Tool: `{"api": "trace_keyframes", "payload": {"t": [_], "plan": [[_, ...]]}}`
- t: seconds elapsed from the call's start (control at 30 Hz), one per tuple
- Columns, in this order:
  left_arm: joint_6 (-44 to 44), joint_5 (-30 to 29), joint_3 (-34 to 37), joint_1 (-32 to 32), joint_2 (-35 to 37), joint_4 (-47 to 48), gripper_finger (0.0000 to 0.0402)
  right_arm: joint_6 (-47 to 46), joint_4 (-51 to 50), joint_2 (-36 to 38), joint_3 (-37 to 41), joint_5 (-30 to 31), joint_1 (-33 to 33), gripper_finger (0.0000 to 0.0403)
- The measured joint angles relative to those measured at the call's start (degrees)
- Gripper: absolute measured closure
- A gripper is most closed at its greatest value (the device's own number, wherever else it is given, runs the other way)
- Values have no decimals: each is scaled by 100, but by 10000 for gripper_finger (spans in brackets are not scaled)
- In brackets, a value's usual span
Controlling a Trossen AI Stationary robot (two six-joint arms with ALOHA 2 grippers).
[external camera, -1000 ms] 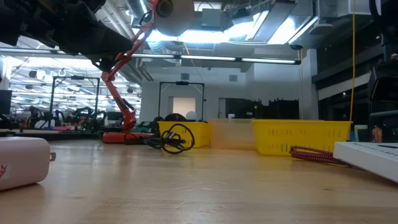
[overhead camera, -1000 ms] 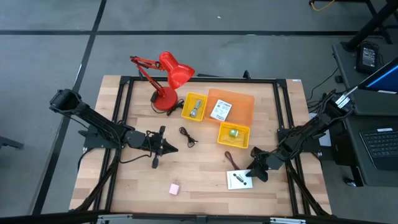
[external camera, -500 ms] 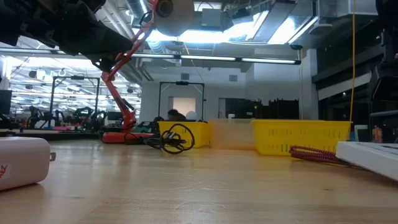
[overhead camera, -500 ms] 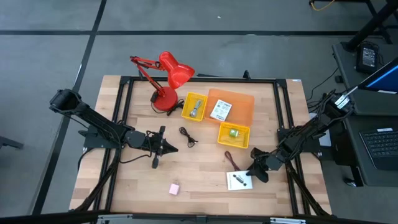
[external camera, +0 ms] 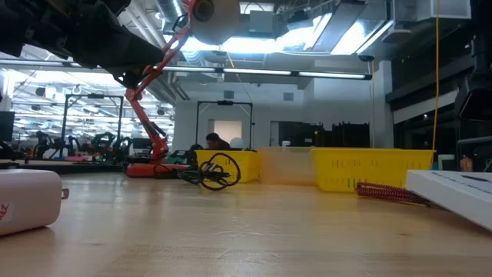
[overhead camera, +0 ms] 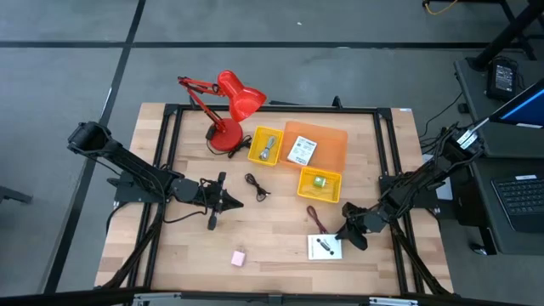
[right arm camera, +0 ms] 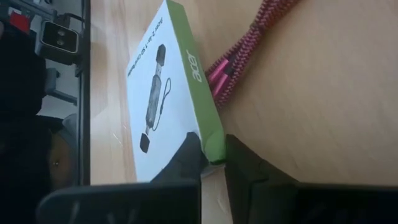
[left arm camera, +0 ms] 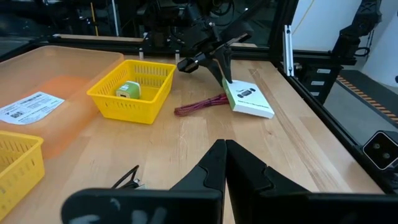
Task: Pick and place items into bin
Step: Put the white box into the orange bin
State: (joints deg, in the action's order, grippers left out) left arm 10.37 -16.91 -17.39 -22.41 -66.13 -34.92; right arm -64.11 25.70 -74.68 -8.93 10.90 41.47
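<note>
Now the right gripper point(overhead camera: 343, 239) holds the white box point(overhead camera: 325, 247) by one corner; in the right wrist view its two dark fingers point(right arm camera: 186, 158) are pinched narrowly on the green edge of the box point(right arm camera: 163, 106), so the claw is closed on it. The box is at the front right part of the table point(overhead camera: 280, 255), and in the low view it is tilted, one side lifted from the wood. The maroon cord point(overhead camera: 316, 218) lies just beside it, towards the bins, touching or almost touching the green edge.

What matters for the next move is the direction: the yellow bin point(overhead camera: 320, 184) and the orange bin point(overhead camera: 327, 144) lie farther back from the gripper, past the cord. The long axis of the box runs away from the fingers, so I judge it will hang and swing from this corner hold when it is carried. The right arm is clearly the nearer one to these bins.

The left gripper point(overhead camera: 228, 202) waits over the middle left of the table with its fingers together, holding nothing, near the black cable point(overhead camera: 255, 185). A pink block point(overhead camera: 238, 257) lies alone at the front.
</note>
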Motion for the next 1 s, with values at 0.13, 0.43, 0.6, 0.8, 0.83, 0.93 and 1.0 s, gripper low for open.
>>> {"api": "trace_keyframes", "payload": {"t": [0.13,0.43,0.6,0.8,0.83,0.93,1.0], "plan": [[0,0,0,1,0,1,396,16,137,-2,2,1,0,381],[0,0,0,0,-1,2,396,33,284,11,4,-27,0,381],[0,-4,0,2,0,1,396,150,377,11,4,-28,0,381],[0,-144,0,0,0,0,396,428,651,13,-6,-31,0,386],[1,-151,0,2,-1,0,396,454,638,15,-28,-33,0,386],[2,-153,0,2,0,0,396,496,637,15,-130,-33,0,386],[2,-153,0,2,0,0,396,637,633,15,-222,-36,0,386]]}}
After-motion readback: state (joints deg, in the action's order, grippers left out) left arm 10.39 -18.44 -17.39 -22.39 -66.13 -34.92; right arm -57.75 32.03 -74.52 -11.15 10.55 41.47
